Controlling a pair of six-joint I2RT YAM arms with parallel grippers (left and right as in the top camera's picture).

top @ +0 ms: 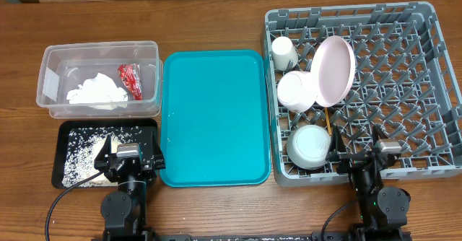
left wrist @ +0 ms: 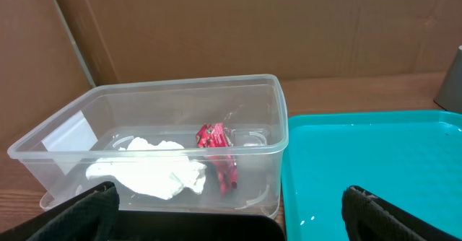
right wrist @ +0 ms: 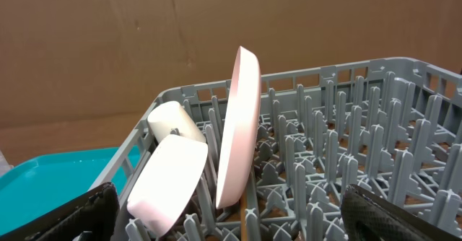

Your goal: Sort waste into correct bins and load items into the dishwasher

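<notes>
While hovering low at the near edge of the desk, holding the left hand (top: 128, 149) and the right hand (top: 364, 156) released, fingers spread wide and gripping nothing. Finding the red wrapper (top: 131, 79) and the white tissue (top: 97, 91) lying side by side in the clear tub (top: 50, 82), probably grouped there as dry rubbish. Seeing the loose rice (top: 83, 154) scattered across the black tray (top: 65, 129) just under the left hand, likely being treated as food waste. Noting the teal tray (top: 216, 118) lying between bins and grey dish rack (top: 433, 89), carrying none of the task's things. Finding the pink plate (top: 333, 68) standing on edge among the pegs for bracing, the pinkish-white bowl (top: 297, 91) leaning just beside it, the cream cup (top: 284, 53) tucked near the far left corner, the grey-white bowl (top: 310, 146) sitting near the right hand, and the chopsticks (top: 327, 120) lying low between the bowls. Judging sorting and loading as looking complete, with both hands sitting back from the goods, seemingly to avoid knocking anything.
</notes>
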